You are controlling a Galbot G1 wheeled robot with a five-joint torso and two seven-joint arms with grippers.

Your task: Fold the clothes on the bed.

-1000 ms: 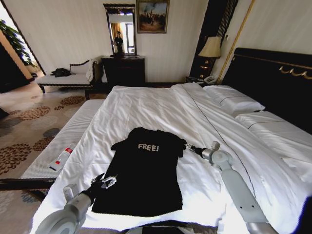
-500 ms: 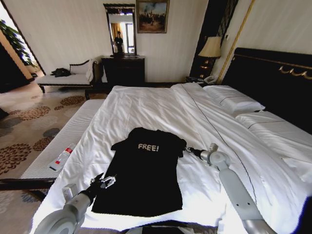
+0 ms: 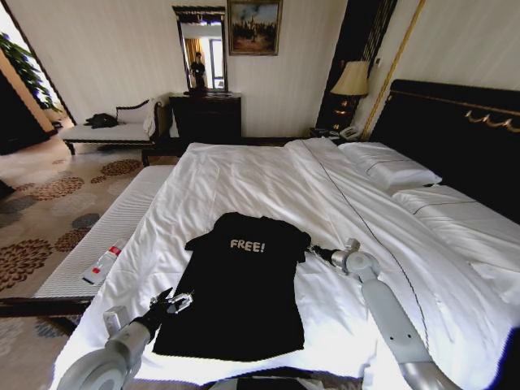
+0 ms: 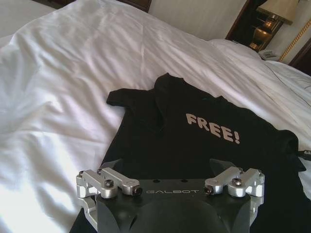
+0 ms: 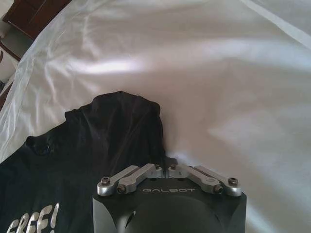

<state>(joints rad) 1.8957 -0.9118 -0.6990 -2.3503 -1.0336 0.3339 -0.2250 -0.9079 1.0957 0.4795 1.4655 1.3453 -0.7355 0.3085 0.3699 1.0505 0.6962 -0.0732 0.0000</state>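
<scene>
The clothes, one black T-shirt (image 3: 244,284) with white "FREE!" lettering, lie flat on the white bed (image 3: 268,183), chest up. My left gripper (image 3: 177,303) is at the shirt's lower left edge, near the hem. In the left wrist view the left gripper (image 4: 170,167) is open over the black T-shirt (image 4: 194,141). My right gripper (image 3: 312,250) is at the right sleeve. Its links meet in the right wrist view, so the right gripper (image 5: 166,162) is shut at the edge of the black T-shirt (image 5: 116,131), with its fingertips hidden.
White pillows (image 3: 390,169) lie against the dark headboard (image 3: 455,122) on the right. A pale bench (image 3: 89,244) along the bed's left side carries a small red-and-white item (image 3: 101,264). A chaise (image 3: 110,130), dresser (image 3: 205,118) and lamp (image 3: 351,79) stand by the far wall.
My right wrist and forearm have shifted slightly nearer and to the left, with the gripper staying at the sleeve. The left arm and the shirt have barely moved.
</scene>
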